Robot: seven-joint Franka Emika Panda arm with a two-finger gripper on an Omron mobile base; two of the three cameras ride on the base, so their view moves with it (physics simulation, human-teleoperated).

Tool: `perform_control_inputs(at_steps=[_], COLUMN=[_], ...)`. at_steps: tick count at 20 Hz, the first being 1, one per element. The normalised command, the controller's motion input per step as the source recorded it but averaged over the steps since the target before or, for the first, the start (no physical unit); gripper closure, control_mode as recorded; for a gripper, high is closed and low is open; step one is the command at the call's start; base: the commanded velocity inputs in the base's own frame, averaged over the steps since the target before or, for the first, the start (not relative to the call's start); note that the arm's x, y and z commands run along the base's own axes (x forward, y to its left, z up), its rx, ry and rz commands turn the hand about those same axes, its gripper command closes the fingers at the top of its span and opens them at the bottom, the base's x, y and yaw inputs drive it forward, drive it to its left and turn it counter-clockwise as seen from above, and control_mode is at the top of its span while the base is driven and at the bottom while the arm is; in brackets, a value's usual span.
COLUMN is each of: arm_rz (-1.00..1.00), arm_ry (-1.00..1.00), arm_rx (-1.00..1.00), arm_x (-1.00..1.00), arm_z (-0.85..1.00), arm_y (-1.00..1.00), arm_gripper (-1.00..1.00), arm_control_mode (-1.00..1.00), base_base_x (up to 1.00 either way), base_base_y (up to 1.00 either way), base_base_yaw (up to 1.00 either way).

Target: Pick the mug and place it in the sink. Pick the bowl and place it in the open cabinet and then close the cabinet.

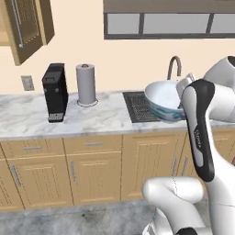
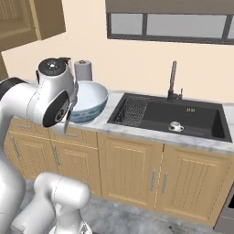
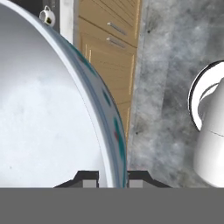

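The gripper [image 3: 112,178] is clamped on the rim of the bowl [image 3: 52,113], one finger inside the wall and one outside. The bowl [image 2: 89,101] hangs from that grip, lifted over the front part of the counter [image 1: 92,120] and tilted a little. Beyond the bowl, away from the hand, the mug [image 2: 175,126] sits upright on the floor of the sink [image 2: 201,119], well apart from the gripper, with the rack [image 2: 131,112] at the sink's near end. High up and far off to the hand's left, the cabinet [image 1: 25,27] stands with its door swung open. A towel roll [image 1: 86,84] and a black machine [image 1: 55,92] stand on the counter to that same side, lower than the cabinet.
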Motion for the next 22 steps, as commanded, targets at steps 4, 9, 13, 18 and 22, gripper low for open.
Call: perform_control_inputs(at_steps=[4, 9, 13, 18, 22], arm_rz=[0.0, 0.0, 0.0, 0.0, 0.0], arm_ry=[0.0, 0.0, 0.0, 0.0, 0.0], arm_rx=[0.0, 0.0, 0.0, 0.0, 0.0], arm_x=[0.0, 0.0, 0.0, 0.0, 0.0], arm_z=[0.0, 0.0, 0.0, 0.0, 0.0], arm_y=[0.0, 0.0, 0.0, 0.0, 0.0], arm_gripper=[1.0, 1.0, 1.0, 1.0, 1.0], arm_control_mode=[1.0, 1.0, 1.0, 1.0, 1.0], base_base_x=[-0.04, 0.07, 0.59, 1.0, 0.67], base_base_y=[1.0, 1.0, 1.0, 1.0, 1.0], base_base_yaw=[0.02, 0.0, -0.04, -0.1, -0.02])
